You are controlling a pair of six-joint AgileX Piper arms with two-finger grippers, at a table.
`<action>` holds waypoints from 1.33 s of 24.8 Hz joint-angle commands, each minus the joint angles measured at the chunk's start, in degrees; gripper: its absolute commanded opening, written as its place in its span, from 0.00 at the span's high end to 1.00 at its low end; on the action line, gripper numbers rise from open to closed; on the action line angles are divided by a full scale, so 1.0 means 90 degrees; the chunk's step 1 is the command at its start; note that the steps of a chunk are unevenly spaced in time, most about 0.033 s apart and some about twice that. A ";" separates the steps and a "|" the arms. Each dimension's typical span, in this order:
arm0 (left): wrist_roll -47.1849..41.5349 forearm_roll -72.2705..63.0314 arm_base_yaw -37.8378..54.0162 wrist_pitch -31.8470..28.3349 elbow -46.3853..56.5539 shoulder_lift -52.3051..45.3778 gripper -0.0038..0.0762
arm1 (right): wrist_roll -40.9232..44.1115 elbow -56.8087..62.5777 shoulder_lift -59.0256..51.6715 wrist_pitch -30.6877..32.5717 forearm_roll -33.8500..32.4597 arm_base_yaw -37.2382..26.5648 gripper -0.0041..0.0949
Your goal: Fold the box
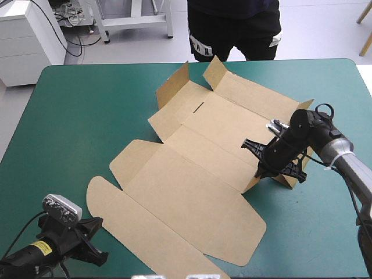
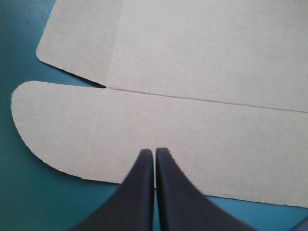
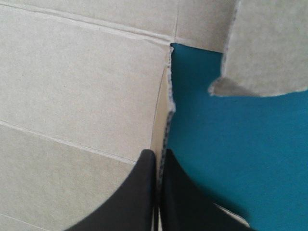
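Note:
The brown box (image 1: 192, 192) lies as a cut sheet, mostly flat, across the middle of the table. Two far flaps (image 1: 174, 87) stand raised. My right gripper (image 1: 263, 163) is at the sheet's right side, where a side wall is lifted. In the right wrist view the gripper (image 3: 158, 153) is shut on that wall's edge (image 3: 167, 120), with another flap (image 3: 269, 43) ahead. My left gripper (image 1: 97, 235) sits near the table's front left corner. The left wrist view shows this gripper (image 2: 154, 152) shut over the near edge of the long panel (image 2: 192, 134), beside its rounded flap (image 2: 48, 125).
Bare teal-green cover (image 1: 70, 116) stretches to the left of the box and shows beside the held wall (image 3: 231, 159). The table's right edge (image 1: 365, 87) lies just past the right arm.

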 commanded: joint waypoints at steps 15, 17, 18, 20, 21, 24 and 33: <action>0.0003 -0.0197 0.0013 -0.0325 -0.0154 0.0055 0.96 | -0.1705 -0.1317 0.0470 0.0212 -0.0966 -0.0082 0.98; 0.0003 -0.0197 0.0013 -0.0325 -0.0154 0.0055 0.96 | -0.2276 -0.1898 0.0870 0.0212 -0.0998 -0.0082 0.98; 0.0003 -0.0197 0.0013 -0.0325 -0.0154 0.0055 0.96 | -0.2494 -0.2108 0.1018 0.0212 -0.0998 -0.0082 0.98; 0.0003 -0.0197 0.0013 -0.0325 -0.0154 0.0055 0.96 | -0.2969 -0.2520 0.1280 0.0212 -0.0998 -0.0082 0.98; 0.0003 -0.0197 0.0013 -0.0325 -0.0154 0.0055 0.96 | -0.3569 -0.2915 0.1538 0.0212 -0.0985 -0.0059 0.98; 0.0003 -0.0197 0.0013 -0.0325 -0.0154 0.0055 0.96 | -0.4564 -0.3562 0.1892 0.0212 -0.1012 -0.0056 0.98; 0.0003 -0.0197 0.0013 -0.0325 -0.0154 0.0055 0.96 | -0.7175 -0.4281 0.2104 0.0212 -0.1562 0.0287 0.98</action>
